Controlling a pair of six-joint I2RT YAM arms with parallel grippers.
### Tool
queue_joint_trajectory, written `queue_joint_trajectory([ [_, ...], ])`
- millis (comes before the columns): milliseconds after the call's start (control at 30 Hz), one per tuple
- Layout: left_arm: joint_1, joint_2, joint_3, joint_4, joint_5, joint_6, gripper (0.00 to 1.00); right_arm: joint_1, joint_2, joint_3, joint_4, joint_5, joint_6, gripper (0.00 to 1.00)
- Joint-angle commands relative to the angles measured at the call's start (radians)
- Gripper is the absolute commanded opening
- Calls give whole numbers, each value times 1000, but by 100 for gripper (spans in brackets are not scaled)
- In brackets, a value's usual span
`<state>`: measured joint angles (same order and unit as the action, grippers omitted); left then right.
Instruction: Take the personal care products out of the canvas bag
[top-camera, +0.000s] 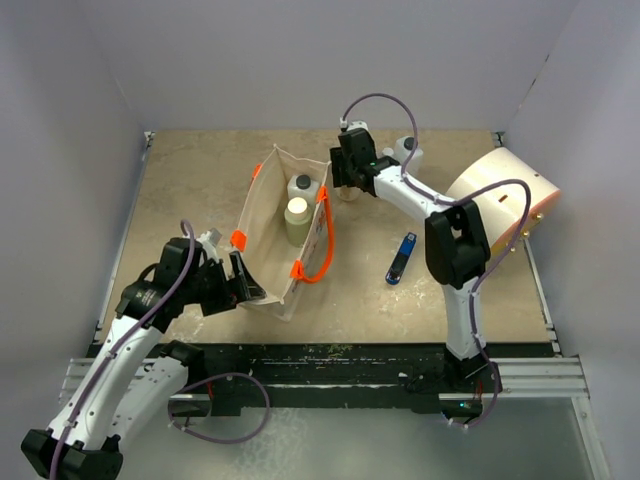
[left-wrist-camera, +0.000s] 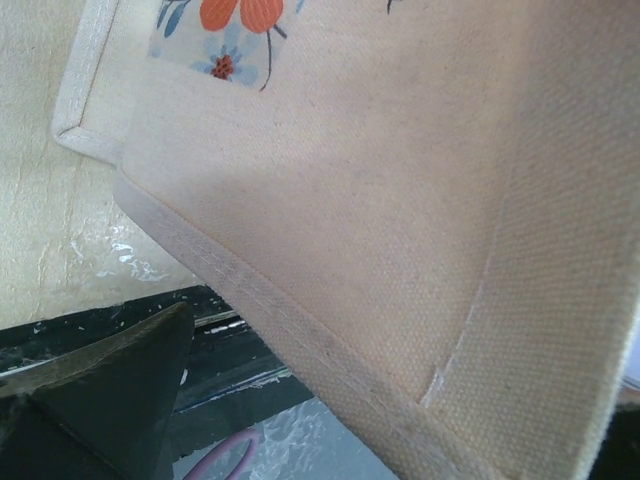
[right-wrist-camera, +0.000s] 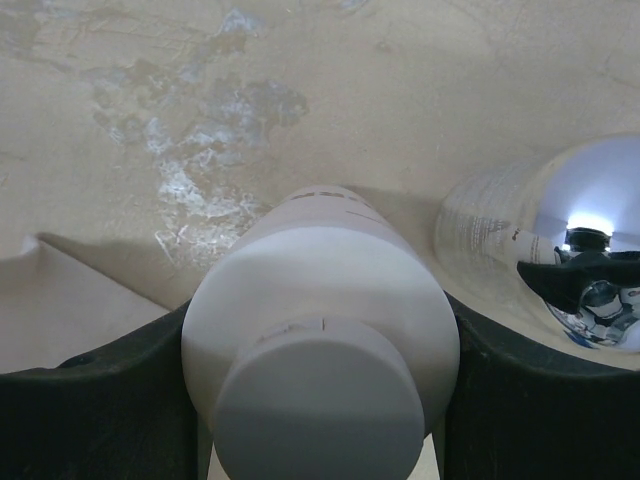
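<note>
The canvas bag (top-camera: 270, 235) stands open mid-table with orange handles. Inside it are a white bottle with a dark cap (top-camera: 302, 186) and a beige-olive bottle with a cream cap (top-camera: 297, 216). My right gripper (top-camera: 346, 172) hangs just off the bag's far right corner. In the right wrist view it (right-wrist-camera: 320, 400) is shut on a pale round bottle (right-wrist-camera: 320, 300), cap toward the camera. A silver-capped bottle (right-wrist-camera: 560, 250) lies beside it. My left gripper (top-camera: 238, 283) is at the bag's near corner. There its jaws (left-wrist-camera: 405, 365) stand apart around the canvas (left-wrist-camera: 380, 200), and the left finger (left-wrist-camera: 100, 390) is clear of the cloth.
A flat blue stick (top-camera: 401, 258) lies right of the bag. A big cream cylinder (top-camera: 500, 195) lies at the right edge behind the right arm. The silver-capped bottle (top-camera: 408, 150) sits near the back wall. Grey walls close in three sides.
</note>
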<state>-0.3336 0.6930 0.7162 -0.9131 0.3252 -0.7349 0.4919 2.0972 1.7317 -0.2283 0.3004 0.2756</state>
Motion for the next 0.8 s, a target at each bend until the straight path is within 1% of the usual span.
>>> queue_joint_trajectory([
  [0, 26, -6, 19, 15, 35, 48, 93, -13, -15, 127, 37, 47, -16, 0],
  [67, 33, -5, 18, 18, 45, 55, 93, -13, 6, 150, -10, 64, -16, 0],
  [167, 49, -3, 16, 23, 64, 65, 93, -16, 14, 151, -20, 66, -18, 0],
  [300, 78, -1, 9, 34, 98, 80, 93, -19, 37, 161, -37, 48, -18, 12],
  [367, 89, 1, 8, 38, 108, 85, 93, -20, 46, 170, -54, 41, -16, 24],
  [433, 91, 4, 8, 39, 114, 88, 93, -20, 43, 165, -58, 22, -16, 38],
  [567, 93, 6, 5, 40, 119, 89, 92, -19, 9, 148, -60, -9, -13, 71],
  [600, 93, 5, 4, 40, 121, 89, 93, -19, -3, 143, -61, -9, -14, 78],
  [667, 93, 5, 3, 42, 124, 90, 92, -19, -28, 134, -66, -5, -12, 85],
  [767, 94, 10, -1, 44, 146, 102, 91, -18, -82, 99, -66, 26, -26, 87],
])
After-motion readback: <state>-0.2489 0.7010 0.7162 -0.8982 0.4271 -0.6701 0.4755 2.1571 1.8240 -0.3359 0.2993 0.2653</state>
